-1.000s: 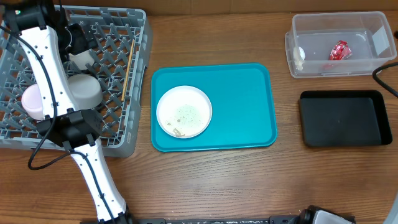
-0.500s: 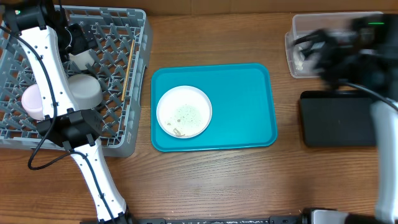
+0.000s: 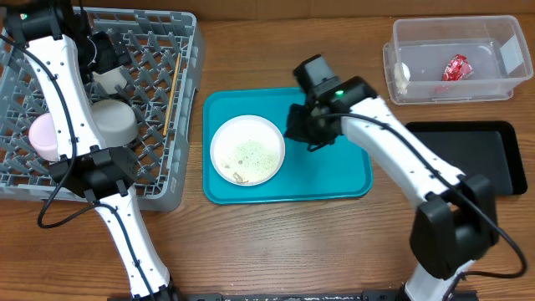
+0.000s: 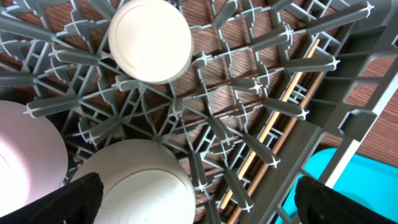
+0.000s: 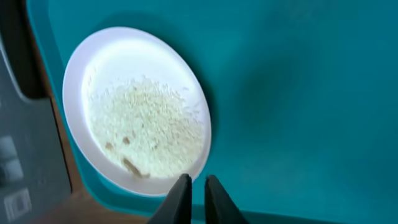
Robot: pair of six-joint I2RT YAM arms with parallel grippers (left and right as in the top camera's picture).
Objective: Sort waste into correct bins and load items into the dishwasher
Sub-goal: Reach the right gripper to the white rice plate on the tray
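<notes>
Asking: Where does the right claw (image 5: 196, 190) stand against the plate (image 3: 224, 134)?

Answering: Just at the plate's rim, on the side facing the bins. The plate sits on the teal tray (image 3: 334, 167). The two fingers are together and I see nothing between them. I cannot tell whether they touch the rim.

Asking: So what would make this step go well?

Answering: I judge the rice scraps (image 5: 146, 127) must go in a bin before the plate goes in the dish rack (image 3: 188, 50). A flat plate on a flat tray offers little to bite. I would part the fingers, put one under the lip and one over it, and clamp clear of the rice. Carry the plate level and tilt it only once over the bin. The clear tub (image 3: 489, 50) holds the red wrapper (image 3: 456, 67) and the tissue (image 3: 402, 75), so food probably belongs in the bare black tray (image 3: 493, 155).

Asking: And the left claw (image 4: 199, 199)?

Answering: Its fingers are wide apart and hold nothing. It hangs above the rack, where the cup (image 4: 150, 40), the white bowl (image 4: 134, 180), the pink bowl (image 4: 28, 162) and the chopsticks (image 4: 280, 118) lie. Leave a free slot there for the plate.
</notes>
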